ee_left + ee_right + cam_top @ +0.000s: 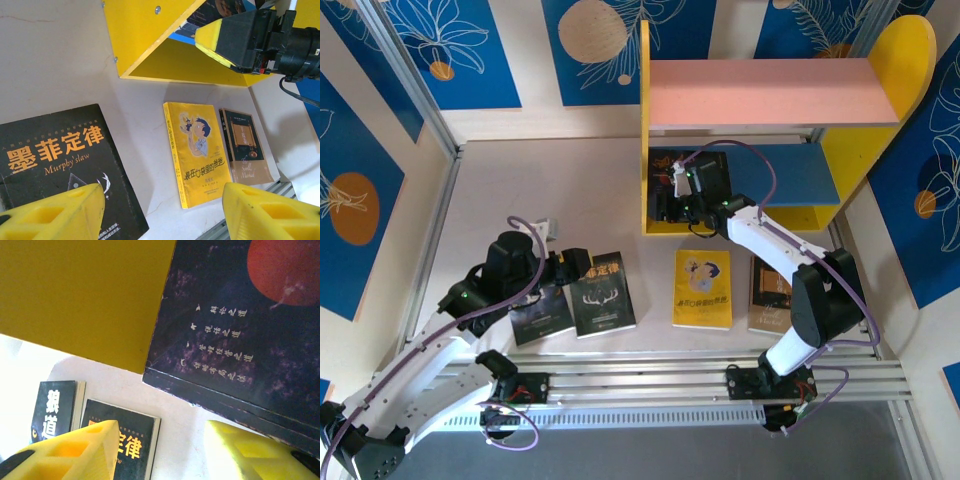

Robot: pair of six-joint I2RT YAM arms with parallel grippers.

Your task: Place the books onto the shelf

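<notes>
Left gripper (160, 217), jaws released, hangs well above the black book (60, 160), whose long axis runs from the tabletop's (540, 180) near edge toward the shelf (770, 92); right gripper (160, 450), released too, is farther.

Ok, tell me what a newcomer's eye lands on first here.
The shelf, yellow-sided with a pink upper board, stands out at the far side of the table. The bright yellow cartoon book lies flat near the front. The right fingers hover open beside a dark book in the lower tier.
</notes>
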